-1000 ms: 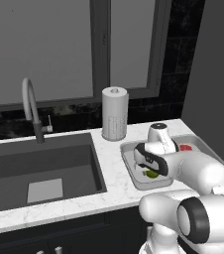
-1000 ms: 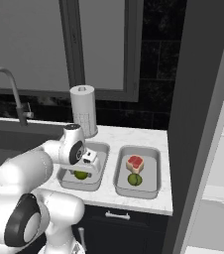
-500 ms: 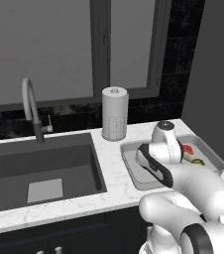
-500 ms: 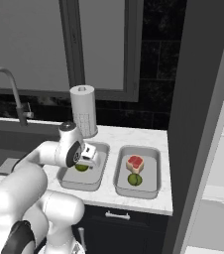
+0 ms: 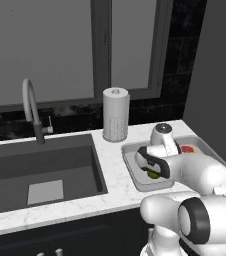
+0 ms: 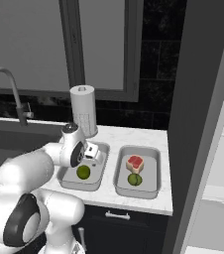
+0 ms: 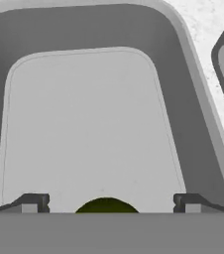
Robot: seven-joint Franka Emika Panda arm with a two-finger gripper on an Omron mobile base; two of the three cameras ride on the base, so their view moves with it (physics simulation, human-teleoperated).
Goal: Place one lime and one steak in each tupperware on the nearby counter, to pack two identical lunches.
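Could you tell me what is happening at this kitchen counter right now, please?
The white robot arm is packing two grey rectangular tupperware tubs on the white marble counter. The right-hand tub holds a red steak and a green lime. The left-hand tub holds one green lime and no steak yet. The tool hangs open just over that tub, holding nothing.

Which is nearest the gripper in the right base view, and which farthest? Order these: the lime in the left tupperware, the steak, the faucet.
1. Lime just below the gripper, in the left tupperware.
2. Steak to its right, in the other tupperware.
3. Faucet far left, over the sink.
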